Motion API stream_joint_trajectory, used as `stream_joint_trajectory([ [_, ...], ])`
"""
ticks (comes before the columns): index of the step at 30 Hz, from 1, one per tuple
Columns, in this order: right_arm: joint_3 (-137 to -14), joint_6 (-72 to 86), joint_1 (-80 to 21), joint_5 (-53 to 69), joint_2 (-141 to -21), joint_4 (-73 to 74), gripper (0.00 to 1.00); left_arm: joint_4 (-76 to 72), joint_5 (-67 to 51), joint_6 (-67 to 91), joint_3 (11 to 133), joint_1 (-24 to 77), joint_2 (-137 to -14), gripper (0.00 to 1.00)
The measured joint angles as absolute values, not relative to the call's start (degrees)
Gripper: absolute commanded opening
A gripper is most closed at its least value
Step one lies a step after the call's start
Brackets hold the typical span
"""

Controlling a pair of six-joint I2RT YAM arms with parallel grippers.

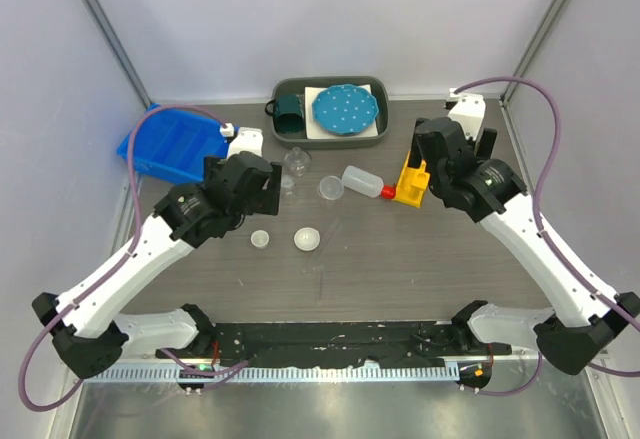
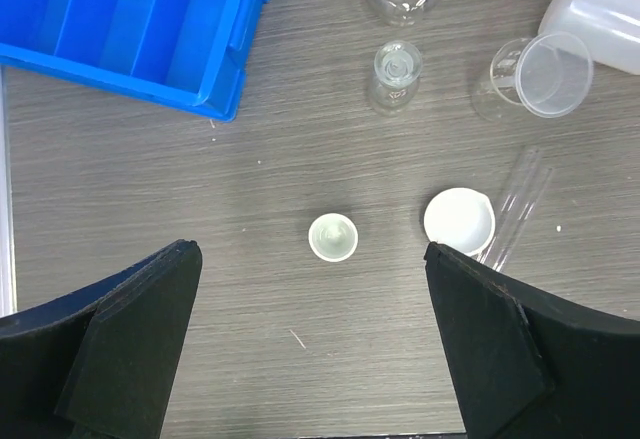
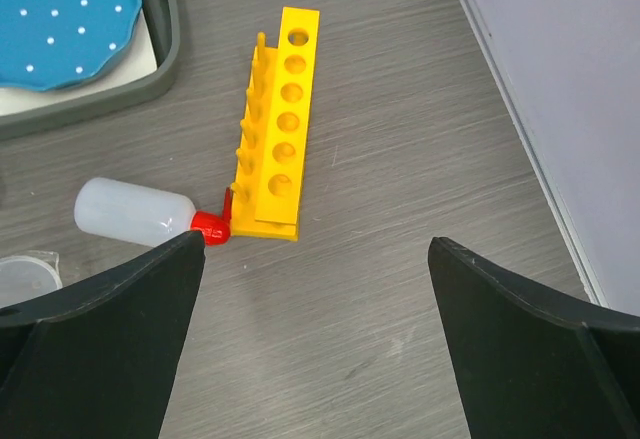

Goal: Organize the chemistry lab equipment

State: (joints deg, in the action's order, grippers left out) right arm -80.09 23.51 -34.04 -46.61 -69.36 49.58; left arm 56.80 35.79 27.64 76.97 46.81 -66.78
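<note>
Your yellow holed rack [image 3: 278, 124] is lying on the table [image 3: 400, 159], its near end touching the red nozzle [image 3: 212, 227] of the squeeze bottle [image 3: 135, 212]. Your right gripper [image 3: 315, 289] is hovering beside it, spread wide and empty. Your left gripper [image 2: 310, 259] is hovering likewise over the small dishes [image 2: 332, 237].

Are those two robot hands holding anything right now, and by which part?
Nothing is held. The left gripper hangs open above a small round dish; the right gripper hangs open near the yellow rack.

Grey table [image 1: 400, 259], squeeze bottle [image 1: 360, 180], yellow rack [image 1: 410, 181], blue bin [image 1: 172, 144]
</note>
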Motion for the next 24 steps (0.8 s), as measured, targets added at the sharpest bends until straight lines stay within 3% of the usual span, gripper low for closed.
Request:
stream_joint_trajectory([
  [12,-76.3,22.9,-34.0,-45.8,-60.0,49.6,1.00,57.7,32.1,25.1,77.0,46.8,-62.3,0.96],
  [17,-76.3,22.6,-32.7,-48.0,-64.2,48.6,0.99,57.0,27.1,25.1,75.8,47.2,-62.3,0.95],
  [24,-74.2,26.9,-9.3,-29.4,-75.7,42.5,0.95,56.8,26.1,25.8,74.7,52.7,-62.4,0.96],
])
